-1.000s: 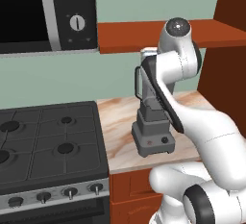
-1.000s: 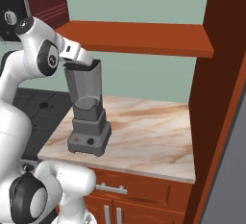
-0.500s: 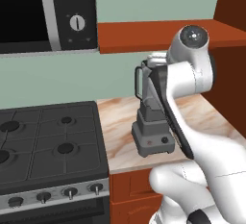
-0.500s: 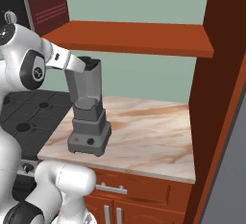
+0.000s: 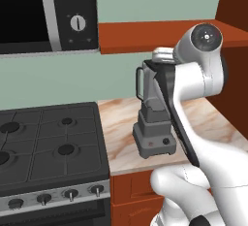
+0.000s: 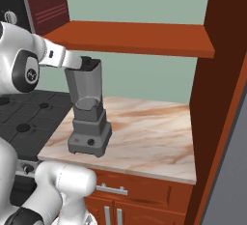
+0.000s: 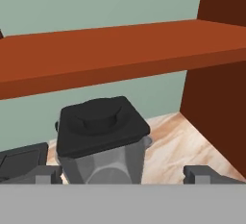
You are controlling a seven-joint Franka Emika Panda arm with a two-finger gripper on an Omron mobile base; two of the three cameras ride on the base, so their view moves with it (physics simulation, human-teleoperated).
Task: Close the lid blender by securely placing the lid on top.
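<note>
The grey blender [image 6: 88, 110] stands on the marble counter, its red button and black knob facing the front. In the left base view my arm covers part of the blender [image 5: 154, 137]. The dark squarish lid [image 7: 100, 123] sits flat on the jar's rim, also visible as a dark cap [image 6: 92, 63] on the jar top. My gripper [image 7: 125, 174] is open at the top of the jar, fingertips [image 7: 44, 174] spread wide on either side of the lid. In the right base view the gripper [image 6: 78, 63] is at the jar's upper left edge.
A red-brown shelf [image 6: 135, 35] runs close above the blender. A tall cabinet wall [image 6: 217, 98] closes the counter [image 6: 149, 132] on the right. A black stove [image 5: 48, 137] adjoins the counter on the left, under a microwave [image 5: 29, 11].
My hand is still at the top of the jar and the upper arm has swung. The lid stays on the jar; the blender has not moved.
</note>
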